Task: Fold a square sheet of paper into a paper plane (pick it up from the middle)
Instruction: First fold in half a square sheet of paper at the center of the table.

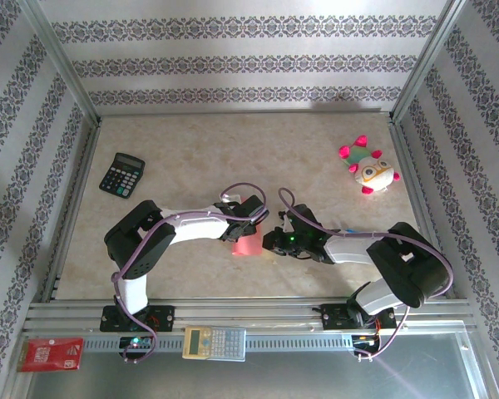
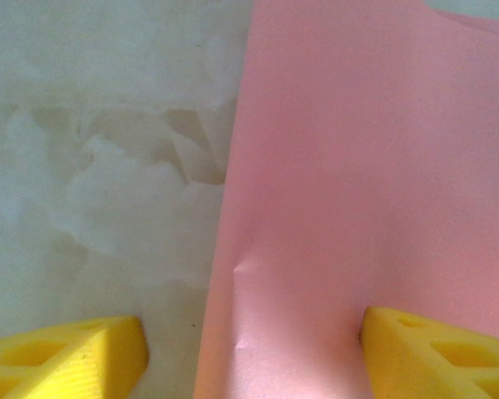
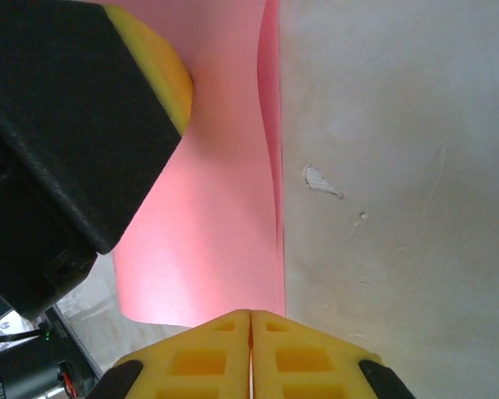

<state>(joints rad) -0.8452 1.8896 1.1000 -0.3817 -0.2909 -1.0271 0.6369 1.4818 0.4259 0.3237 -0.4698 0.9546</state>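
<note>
The square sheet of paper (image 1: 248, 243) lies on the table between my two grippers, salmon pink and doubled over along one side. In the left wrist view the paper (image 2: 358, 166) has a small dent near its left edge. My left gripper (image 2: 254, 353) stands open astride that edge, its right finger (image 2: 432, 353) down on the paper. My left gripper (image 1: 251, 223) sits just above the sheet in the top view. My right gripper (image 3: 251, 332) is shut, its tips at the near edge of the paper (image 3: 208, 224). I cannot tell whether they pinch it. One left finger (image 3: 162, 79) rests on the sheet.
A black calculator (image 1: 121, 174) lies at the back left and a pink-and-white plush toy (image 1: 369, 169) at the back right. On the near rail sit a red card (image 1: 50, 353) and a beige calculator (image 1: 214, 342). Patterned walls close in three sides.
</note>
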